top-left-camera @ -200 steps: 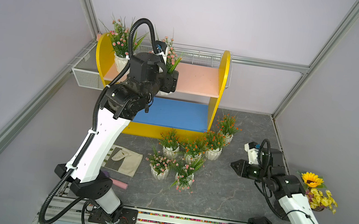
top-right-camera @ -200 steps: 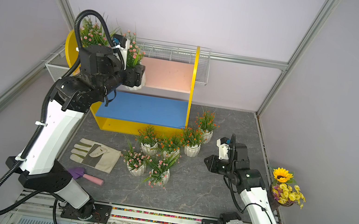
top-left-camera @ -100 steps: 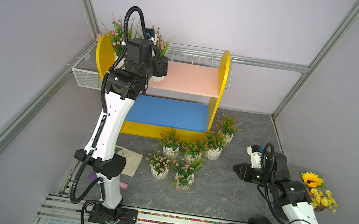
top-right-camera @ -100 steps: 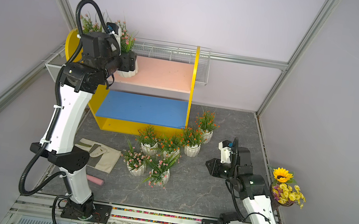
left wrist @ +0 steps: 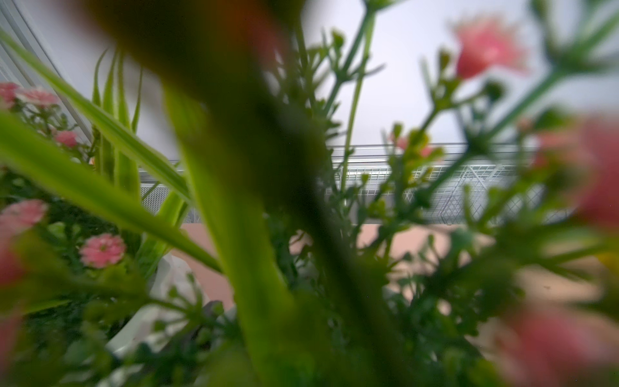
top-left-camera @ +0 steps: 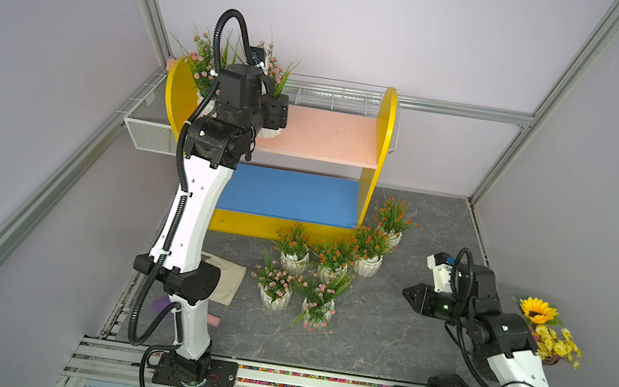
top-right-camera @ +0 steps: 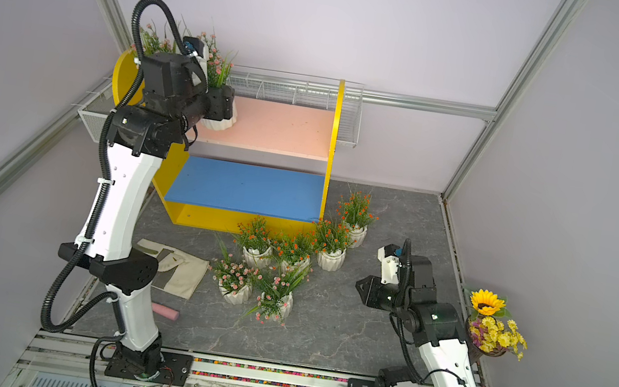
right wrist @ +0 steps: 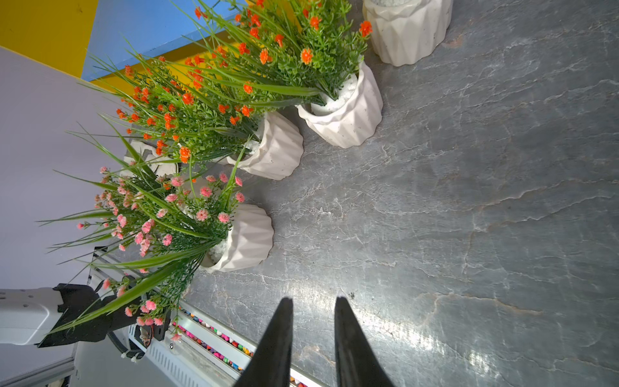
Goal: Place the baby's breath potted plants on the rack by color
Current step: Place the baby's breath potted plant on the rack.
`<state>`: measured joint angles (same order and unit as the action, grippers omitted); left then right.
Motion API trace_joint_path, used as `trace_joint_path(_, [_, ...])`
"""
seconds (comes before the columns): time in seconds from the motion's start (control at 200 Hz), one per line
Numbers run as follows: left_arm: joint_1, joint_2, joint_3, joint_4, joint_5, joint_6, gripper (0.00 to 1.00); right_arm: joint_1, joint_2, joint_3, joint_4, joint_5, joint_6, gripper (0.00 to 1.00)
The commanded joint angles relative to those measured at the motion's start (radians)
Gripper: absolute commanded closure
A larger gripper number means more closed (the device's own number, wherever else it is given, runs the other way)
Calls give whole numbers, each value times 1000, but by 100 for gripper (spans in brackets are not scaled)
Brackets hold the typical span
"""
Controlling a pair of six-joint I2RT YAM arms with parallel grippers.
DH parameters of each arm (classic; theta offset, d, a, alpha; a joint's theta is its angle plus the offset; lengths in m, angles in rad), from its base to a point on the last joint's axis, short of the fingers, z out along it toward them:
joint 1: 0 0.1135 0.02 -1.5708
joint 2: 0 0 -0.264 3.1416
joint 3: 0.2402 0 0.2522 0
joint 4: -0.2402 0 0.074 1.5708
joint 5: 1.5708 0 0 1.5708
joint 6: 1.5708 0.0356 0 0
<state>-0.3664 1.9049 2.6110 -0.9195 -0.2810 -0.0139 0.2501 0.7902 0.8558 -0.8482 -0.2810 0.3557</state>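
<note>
Two pale-pink-blossomed green sprigs in white faceted pots occupy the left end of the yellow two-tier rack (top-left-camera: 380,138). Since one second ago, we note that the left arm (top-left-camera: 192,205) has straightened and carried its plant leftward. The far-left plant (top-left-camera: 201,72) stands on the pink upper board (top-left-camera: 329,134). Just beside it, the left gripper (top-left-camera: 276,122) is clamped on the second pot (top-right-camera: 220,123); we cannot tell whether the pot touches the board. Four orange-red plants (top-left-camera: 331,255) and two pink plants (top-left-camera: 274,283) stand on the grey floor (top-left-camera: 381,340) before the rack. The right gripper (right wrist: 313,301) hovers near them, jaws slightly parted, empty.
</note>
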Motion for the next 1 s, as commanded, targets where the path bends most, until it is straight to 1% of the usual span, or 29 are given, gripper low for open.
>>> trace_joint_path(0.0, [7, 16, 34, 56, -14, 12, 92, -5, -7, 14, -1, 2, 9, 74])
trace_joint_path(0.19, [9, 34, 35, 68, -22, 10, 90, -5, -10, 12, -2, 5, 10, 75])
trace_joint_path(0.345, [23, 57, 40, 71, -25, 0, 85, -5, -11, 10, 0, 2, 10, 74])
trace_joint_path(0.42, [28, 67, 40, 68, -27, -4, 81, -5, -10, 8, 0, 3, 9, 74])
trace_joint_path(0.48, [29, 76, 41, 67, -37, -5, 74, -5, -10, 9, 0, 6, 10, 71])
trace_joint_path(0.505, [31, 78, 42, 67, -39, -5, 69, -4, -9, 9, 0, 5, 11, 70])
trace_joint_path(0.55, [32, 83, 42, 66, -40, -4, 57, -6, -9, 7, 2, 6, 10, 69])
trace_joint_path(0.605, [32, 87, 44, 64, -38, -4, 46, -4, -9, 8, 7, 2, 11, 68])
trace_joint_path(0.65, [32, 88, 43, 61, -36, -4, 42, -5, -8, 5, 11, -1, 12, 67])
trace_joint_path(0.89, [32, 81, 50, 64, -32, -8, 38, -5, 10, -3, 35, -17, 15, 66])
trace_joint_path(0.995, [32, 71, 51, 71, -32, -12, 37, -5, 9, -4, 40, -19, 14, 62])
